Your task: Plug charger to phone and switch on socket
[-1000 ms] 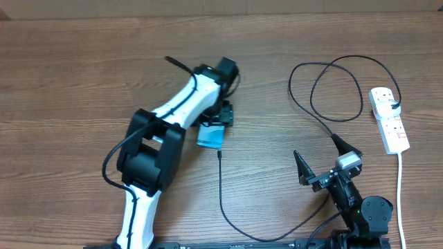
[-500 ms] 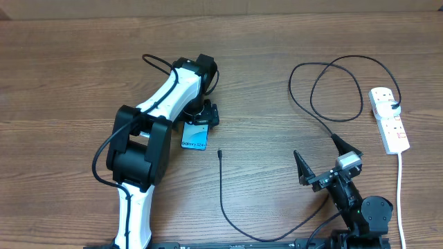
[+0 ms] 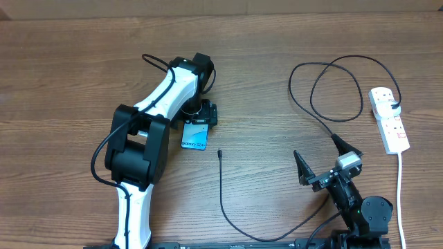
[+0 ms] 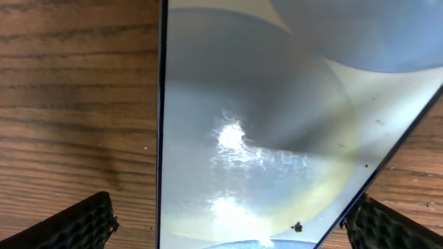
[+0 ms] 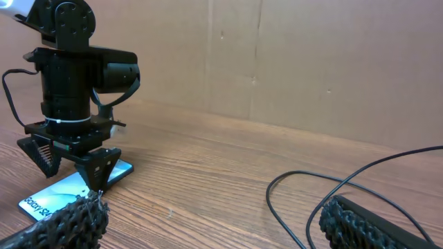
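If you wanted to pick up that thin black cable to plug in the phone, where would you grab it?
Probably just behind the small plug tip of the cable, coming straight down from above. That stretch lies flat and straight on the table, with its tip free and close to the phone, so it can be pinched across its width.

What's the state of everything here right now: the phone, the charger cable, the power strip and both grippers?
phone: lying flat, screen lit, nothing plugged in.
charger: lying loose, plug tip free beside the phone, apart from it.
socket: lying flat, charger's far end runs to it; switch position too small to tell.
left gripper: open, straddling the phone's far end.
right gripper: open, empty.
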Robot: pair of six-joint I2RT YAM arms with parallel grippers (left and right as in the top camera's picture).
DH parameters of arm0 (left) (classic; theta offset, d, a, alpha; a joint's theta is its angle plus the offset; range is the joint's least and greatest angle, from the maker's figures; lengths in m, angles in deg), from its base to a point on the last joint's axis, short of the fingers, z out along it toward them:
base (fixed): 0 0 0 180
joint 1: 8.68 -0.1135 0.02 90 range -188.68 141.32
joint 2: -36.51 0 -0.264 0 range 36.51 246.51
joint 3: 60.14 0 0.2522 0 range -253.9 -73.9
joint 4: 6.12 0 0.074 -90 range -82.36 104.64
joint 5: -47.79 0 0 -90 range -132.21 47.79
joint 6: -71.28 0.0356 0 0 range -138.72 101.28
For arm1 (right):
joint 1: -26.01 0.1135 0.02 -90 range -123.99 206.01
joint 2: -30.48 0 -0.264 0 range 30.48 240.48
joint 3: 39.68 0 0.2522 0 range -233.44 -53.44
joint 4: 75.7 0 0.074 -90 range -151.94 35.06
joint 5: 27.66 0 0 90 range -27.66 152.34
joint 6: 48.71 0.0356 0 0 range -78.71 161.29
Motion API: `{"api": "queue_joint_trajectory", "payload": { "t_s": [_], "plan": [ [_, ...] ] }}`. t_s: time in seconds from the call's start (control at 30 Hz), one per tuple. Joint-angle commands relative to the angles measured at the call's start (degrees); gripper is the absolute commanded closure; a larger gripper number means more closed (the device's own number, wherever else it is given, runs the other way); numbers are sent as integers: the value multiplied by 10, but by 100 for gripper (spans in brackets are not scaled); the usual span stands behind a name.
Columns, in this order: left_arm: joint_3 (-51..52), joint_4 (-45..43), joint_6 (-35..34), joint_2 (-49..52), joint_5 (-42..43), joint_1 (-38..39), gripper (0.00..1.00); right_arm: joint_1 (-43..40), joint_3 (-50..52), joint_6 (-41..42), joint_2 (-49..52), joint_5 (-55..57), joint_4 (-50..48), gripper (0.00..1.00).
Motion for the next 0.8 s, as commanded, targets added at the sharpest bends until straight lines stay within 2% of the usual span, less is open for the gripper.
{"api": "queue_joint_trajectory", "payload": {
  "t_s": [0.0,0.77],
  "plan": [
    [23,-2,24,33,-1,3,0,3,5,2,-5,5,-3,0],
    [24,-8,54,33,0,3,0,3,5,2,-5,5,-3,0]
  ]
}}
